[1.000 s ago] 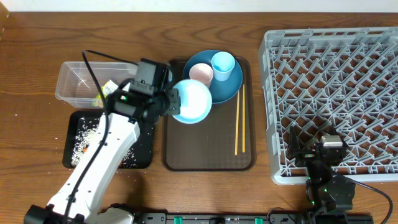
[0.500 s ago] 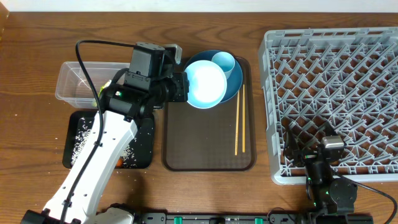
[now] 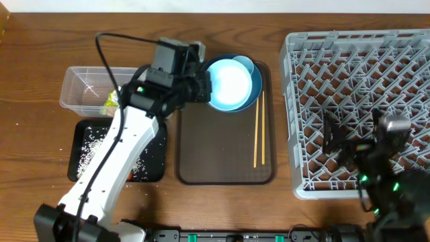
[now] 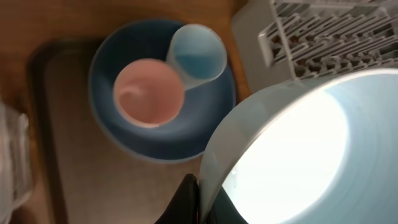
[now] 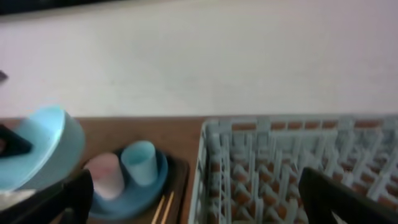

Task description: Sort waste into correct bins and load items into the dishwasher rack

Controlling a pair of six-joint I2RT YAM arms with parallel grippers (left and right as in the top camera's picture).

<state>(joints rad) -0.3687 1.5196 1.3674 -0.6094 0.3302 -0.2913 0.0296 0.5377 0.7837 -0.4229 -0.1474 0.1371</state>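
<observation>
Grips bowl (image 3: 230, 83) by its left rim in left claw (image 3: 201, 87), over plate (image 3: 257, 86) on tray (image 3: 225, 158). Needs travel rightward to rack (image 3: 289, 81), well apart, past chopsticks (image 3: 258, 128). Finds right claw (image 3: 334, 140) nearer rack, spread wide, empty. Since a second ago: bowl carried up-right, right arm raised.

Colours:
- bowl (image 3: 230, 83): light blue, glare-washed near white.
- plate (image 4: 168, 140): dark blue.
- 2 cups: pink cup (image 4: 149, 93), pale rim; blue cup (image 4: 196, 53), light blue.
- serving tray (image 3: 222, 148): dark brown, fine weave texture.
- chopsticks (image 3: 258, 128): pale wood.
- rack (image 3: 363, 67): grey, diagonal lattice.
- tub (image 3: 77, 84): clear.
- wrapper (image 3: 111, 101): yellow-green.
- small tray (image 3: 154, 161): black, speckled with white crumbs (image 3: 87, 148).
- table (image 3: 40, 40): brown wood grain.
</observation>
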